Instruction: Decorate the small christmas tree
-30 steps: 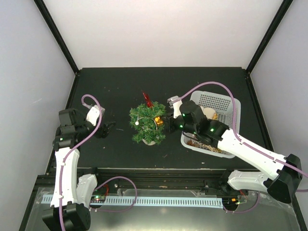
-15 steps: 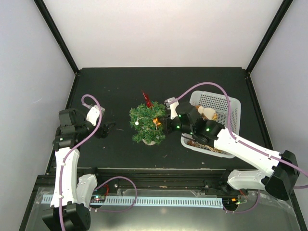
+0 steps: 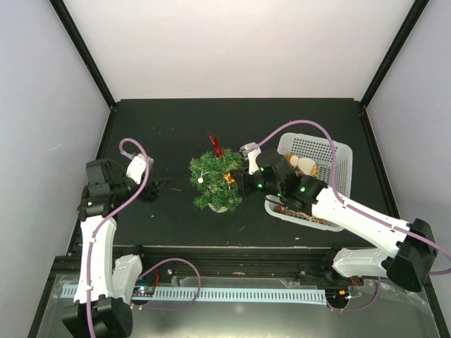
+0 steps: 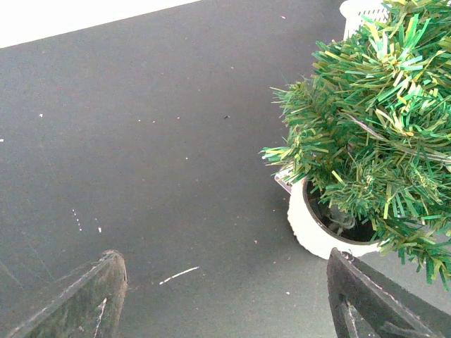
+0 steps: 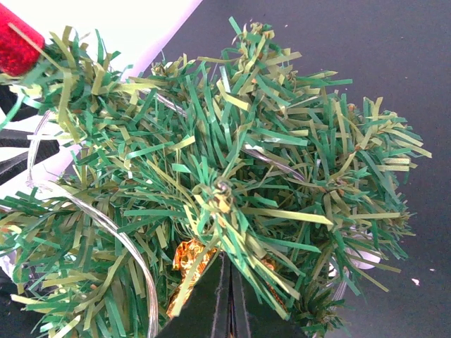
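The small christmas tree (image 3: 215,184) stands mid-table on its white base (image 4: 310,229), with a red topper (image 3: 215,146). My right gripper (image 3: 238,181) reaches into the tree's right side. In the right wrist view its jaws (image 5: 229,264) are pressed together among the needles (image 5: 282,155), and a gold foil ornament (image 5: 184,257) sits right at their tips, also seen from above (image 3: 229,179). My left gripper (image 3: 161,186) hangs open above the table left of the tree, and nothing lies between its fingers (image 4: 222,282).
A white mesh basket (image 3: 331,158) with more ornaments stands right of the tree, under the right arm. A silver ribbon loop (image 5: 120,239) hangs in the branches. Bare black table (image 4: 162,141) lies between the left gripper and the tree.
The right gripper has pushed a little leftward, deeper into the tree, with the gold ornament at its tips. The left arm has not moved.
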Controlling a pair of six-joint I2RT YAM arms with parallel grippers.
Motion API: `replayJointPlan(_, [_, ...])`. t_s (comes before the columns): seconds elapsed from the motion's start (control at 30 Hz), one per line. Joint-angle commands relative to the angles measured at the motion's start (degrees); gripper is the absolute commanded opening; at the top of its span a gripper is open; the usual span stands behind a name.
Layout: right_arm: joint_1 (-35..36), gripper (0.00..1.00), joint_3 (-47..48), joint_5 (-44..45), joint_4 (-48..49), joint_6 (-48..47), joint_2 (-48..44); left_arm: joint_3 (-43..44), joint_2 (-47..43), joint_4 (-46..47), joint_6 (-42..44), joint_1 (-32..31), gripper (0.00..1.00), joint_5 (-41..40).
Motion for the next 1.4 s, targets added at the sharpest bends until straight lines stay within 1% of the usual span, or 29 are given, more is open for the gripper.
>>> replayJointPlan(0.0, [0.53, 0.05, 1.37, 1.38, -0.09, -0.07, -0.84, -0.31, -0.67, 0.99, 0.58, 0.66, 0.78, 1.33])
replayJointPlan(0.2, [0.53, 0.12, 1.80, 1.33, -0.50, -0.01, -0.86, -0.25, -0.85, 0.97, 0.58, 0.66, 0.79, 1.27])
replayJointPlan(0.4, [0.53, 0.16, 2.23, 1.94, -1.22, -0.08, -1.14, -0.25, -0.87, 0.95, 0.58, 0.66, 0.79, 1.27])
replayJointPlan(0.67, [0.53, 0.30, 2.64, 2.85, -1.77, -0.09, -2.37, -0.25, -0.94, 0.93, 0.58, 0.66, 0.79, 1.19])
replayJointPlan(0.93, [0.53, 0.34, 3.10, 4.01, -3.52, -0.23, -3.43, -0.25, -1.03, 0.94, 0.59, 0.66, 0.79, 1.21])
replayJointPlan(1.03, [0.52, 0.35, 2.61, 7.20, -5.77, 0.44, -5.07, -0.22, -1.11, 0.85, 0.58, 0.66, 0.79, 1.17])
replayJointPlan(1.13, [0.53, 0.35, 0.87, 13.15, -10.35, 1.96, -8.21, -0.16, -1.07, 0.85, 0.59, 0.70, 0.79, 1.17])
replayJointPlan(1.27, [0.02, 0.42, -1.64, 23.26, -18.73, 4.90, -11.88, -0.27, -0.62, 0.97, 0.50, 0.70, 0.79, 1.34])
replayJointPlan(1.33, [-1.61, 0.43, -3.00, 25.33, -22.11, 6.76, -12.52, -0.30, -0.35, 1.05, 0.39, 0.67, 0.79, 1.58])
replayJointPlan(1.37, [-3.00, 0.44, -3.82, 24.87, -23.02, 7.28, -12.66, -0.19, -0.25, 0.98, 0.48, 0.66, 0.79, 1.73])
